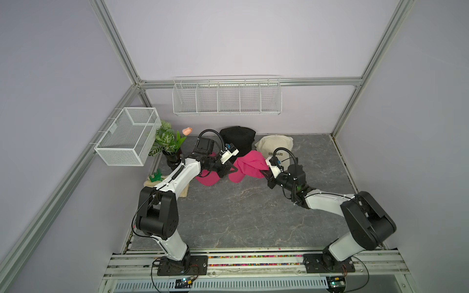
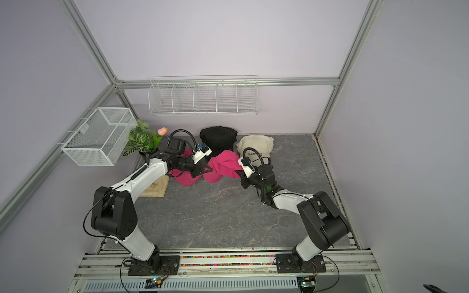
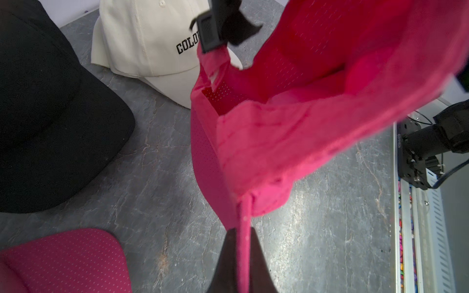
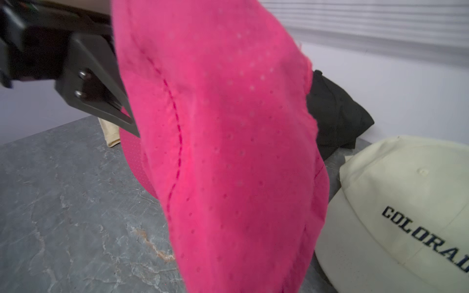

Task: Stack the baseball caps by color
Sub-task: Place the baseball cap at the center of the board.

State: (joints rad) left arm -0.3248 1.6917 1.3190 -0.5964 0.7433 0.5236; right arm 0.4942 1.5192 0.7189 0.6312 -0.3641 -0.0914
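Observation:
A hot pink mesh cap (image 1: 250,165) (image 3: 279,142) (image 4: 228,152) hangs stretched between both arms above the table. My left gripper (image 1: 232,168) (image 3: 242,230) is shut on its brim edge. My right gripper (image 1: 264,172) is shut on the cap's far rim, where one of its fingers (image 3: 208,33) shows in the left wrist view. In the right wrist view the fabric hides its jaws. A second pink cap (image 1: 208,178) (image 3: 63,258) lies flat under the left arm. Black caps (image 1: 238,139) (image 3: 45,114) and cream COLORADO caps (image 1: 275,145) (image 4: 406,203) sit in piles at the back.
A potted plant (image 1: 168,142) and a folded cream towel (image 2: 157,186) with a green toy (image 1: 156,176) stand at the left. A wire basket (image 1: 127,137) hangs on the left wall. A wire shelf (image 1: 225,97) hangs on the back wall.

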